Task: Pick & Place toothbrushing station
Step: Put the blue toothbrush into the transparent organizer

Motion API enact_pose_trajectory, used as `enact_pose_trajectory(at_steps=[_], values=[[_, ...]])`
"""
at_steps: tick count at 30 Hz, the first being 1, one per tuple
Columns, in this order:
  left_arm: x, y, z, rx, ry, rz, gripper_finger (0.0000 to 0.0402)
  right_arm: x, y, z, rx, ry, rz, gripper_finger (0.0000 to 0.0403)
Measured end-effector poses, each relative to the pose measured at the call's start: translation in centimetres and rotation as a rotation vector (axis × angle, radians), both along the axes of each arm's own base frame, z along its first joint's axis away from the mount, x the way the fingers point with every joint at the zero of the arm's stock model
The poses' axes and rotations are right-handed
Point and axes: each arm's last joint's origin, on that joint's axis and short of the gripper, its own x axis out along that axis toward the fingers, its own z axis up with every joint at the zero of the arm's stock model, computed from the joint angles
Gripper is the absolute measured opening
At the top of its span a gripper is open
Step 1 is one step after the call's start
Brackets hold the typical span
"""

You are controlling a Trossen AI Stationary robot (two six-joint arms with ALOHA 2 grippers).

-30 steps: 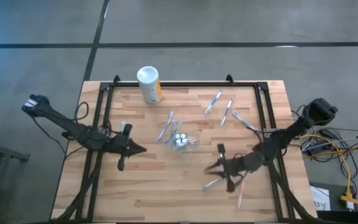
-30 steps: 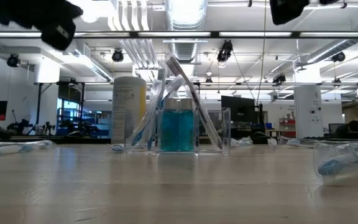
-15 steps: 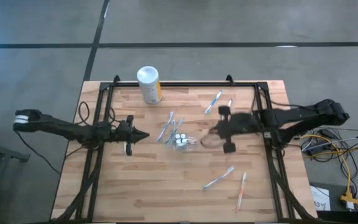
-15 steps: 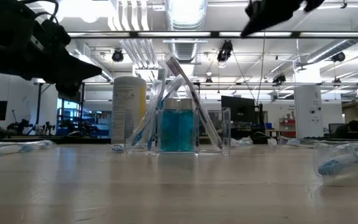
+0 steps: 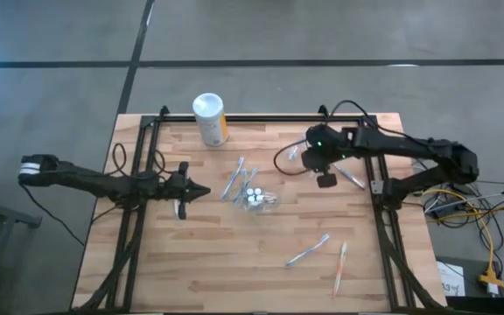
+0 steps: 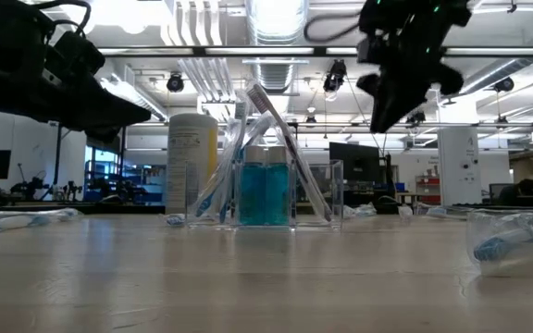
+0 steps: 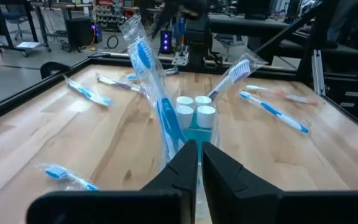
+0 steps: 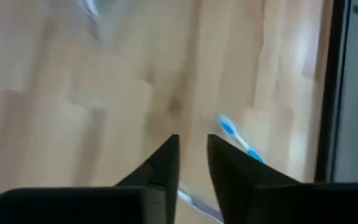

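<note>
- We work at a desk (image 5: 217, 262) of pale wood planks with a dark metal frame (image 5: 261, 119) along its far edge and sides, standing on a grey concrete floor.
- Near the middle of the desk stands the clear cup (image 5: 258, 199), holding the teal tubes (image 7: 194, 118) with white caps and several wrapped toothbrushes (image 6: 280, 139) that lean out over its rim.
- More toothbrushes lie loose: two towards the near right corner (image 5: 309, 251), others by the far right edge (image 5: 348, 177), one near the desk's left side (image 6: 21, 219).
- A white canister (image 5: 209, 118) with a yellow label stands at the far edge, left of centre.
- Our left gripper (image 5: 192, 190) hovers just left of the cup, its fingers (image 7: 225, 168) pressed almost together on nothing.
- Our right gripper (image 5: 322, 164) hangs above the far right part of the desk; its fingers (image 8: 232, 168) stand slightly apart and empty, a blue-headed toothbrush (image 8: 238, 142) lying beyond them.
- Behind the desk we see an open workshop with ceiling ducts (image 6: 276, 23), strip lights and monitors (image 6: 354, 162).
</note>
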Motion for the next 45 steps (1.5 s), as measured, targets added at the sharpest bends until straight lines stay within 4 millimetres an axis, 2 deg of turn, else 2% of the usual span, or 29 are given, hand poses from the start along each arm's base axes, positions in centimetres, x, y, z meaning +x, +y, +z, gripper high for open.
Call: enact_pose_trajectory(at_steps=[6,11,15,21,27,32,37,45], values=[[0.0,0.0,0.0,0.0,-0.004,0.001,0.0025,1.2,-3.5,-2.5,-0.103,0.093,0.016,0.0165],[0.0,0.0,0.0,-0.002,-0.002,0.001,0.0023,2.2,-5.4,-4.8,-0.147,0.155,0.076,0.0196],[0.0,0.0,0.0,-0.004,-0.001,0.002,0.0025,2.9,-6.6,-6.6,-0.128,0.227,0.112,0.0197],[0.0,0.0,-0.1,-0.009,0.005,0.004,0.0023,3.6,-8.6,-8.0,-0.026,0.263,0.075,0.0188],[0.0,0.0,-0.1,-0.013,0.007,0.004,0.0025,3.9,-10.0,-7.7,-0.01,0.254,0.052,0.0182],[0.0,0.0,-0.1,-0.019,0.008,0.005,0.0025,3.8,-10.1,-7.4,-0.023,0.256,0.084,0.0185],[0.0,0.0,-0.2,-0.04,0.01,0.006,0.0024,3.2,-10.5,-8.0,-0.011,0.271,0.123,0.018],[0.0,0.0,-0.2,-0.063,0.008,0.003,0.0024,3.6,-11.7,-8.6,-0.131,0.225,0.12,0.0176]])
